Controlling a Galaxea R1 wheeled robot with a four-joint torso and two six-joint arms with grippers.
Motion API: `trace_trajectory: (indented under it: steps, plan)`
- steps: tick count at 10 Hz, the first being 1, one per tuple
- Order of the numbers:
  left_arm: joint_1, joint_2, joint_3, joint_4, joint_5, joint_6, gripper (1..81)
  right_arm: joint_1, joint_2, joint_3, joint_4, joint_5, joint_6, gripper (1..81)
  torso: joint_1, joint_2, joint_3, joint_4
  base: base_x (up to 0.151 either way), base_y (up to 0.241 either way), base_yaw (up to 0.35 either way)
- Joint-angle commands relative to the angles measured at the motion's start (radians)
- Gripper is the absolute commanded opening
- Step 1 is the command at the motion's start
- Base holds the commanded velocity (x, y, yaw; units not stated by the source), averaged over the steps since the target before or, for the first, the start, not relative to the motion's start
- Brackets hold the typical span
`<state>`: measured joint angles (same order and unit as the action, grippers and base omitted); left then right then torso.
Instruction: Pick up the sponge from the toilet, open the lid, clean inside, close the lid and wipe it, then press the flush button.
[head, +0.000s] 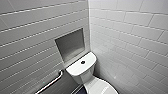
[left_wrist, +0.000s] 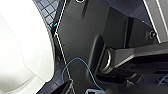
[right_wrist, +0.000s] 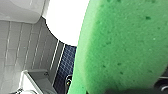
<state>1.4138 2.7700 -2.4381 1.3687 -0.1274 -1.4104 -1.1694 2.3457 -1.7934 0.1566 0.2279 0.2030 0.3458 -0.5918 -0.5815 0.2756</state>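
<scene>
Here, the sponge (right_wrist: 120, 47) (bright green) hangs near the toilet (head: 80, 68).

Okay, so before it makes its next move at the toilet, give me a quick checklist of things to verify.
1. The sponge picked up: ok, it sits right at the right wrist, off the toilet.
2. The lid open or shut: cannot tell, it is cut off at the head view's edge.
3. Flush button in sight: ok, dark, on the tank top.
4. Left arm apart from the toilet: cannot tell, white ceramic lies close beside it.
5. Grab bar apart from the toilet: ok.
</scene>
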Motion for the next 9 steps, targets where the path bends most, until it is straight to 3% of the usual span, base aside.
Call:
trace_trajectory:
  steps: [1,4,5,8,9]
  plan:
    - [-0.002,-0.01,-0.004,0.016,0.043,0.007,81.1,0.209,-0.004,-0.007,0.035,-0.058,0.007,1.0,0.0,0.0,0.0,0.0,0.0,0.0,0.0]
    - [0.032,0.011,-0.045,0.073,0.045,0.03,81.1,0.332,0.072,-0.095,0.043,-0.157,0.007,1.0,0.0,0.0,0.0,0.0,0.0,0.0,0.0]
    - [0.043,0.024,-0.067,0.075,0.046,0.031,81.1,0.351,0.095,-0.125,0.043,-0.159,0.007,1.0,0.0,0.0,-0.084,0.0,0.0,0.0,0.0]
    - [0.06,0.073,-0.145,0.073,0.045,0.036,81.1,0.429,0.115,-0.138,0.041,-0.186,0.007,1.0,0.0,0.0,-0.146,0.0,0.0,0.0,0.0]
    - [0.063,0.08,-0.162,0.07,0.045,0.033,81.1,0.46,0.117,-0.136,0.041,-0.209,0.007,1.0,0.0,0.0,-0.087,0.0,0.0,0.0,0.0]
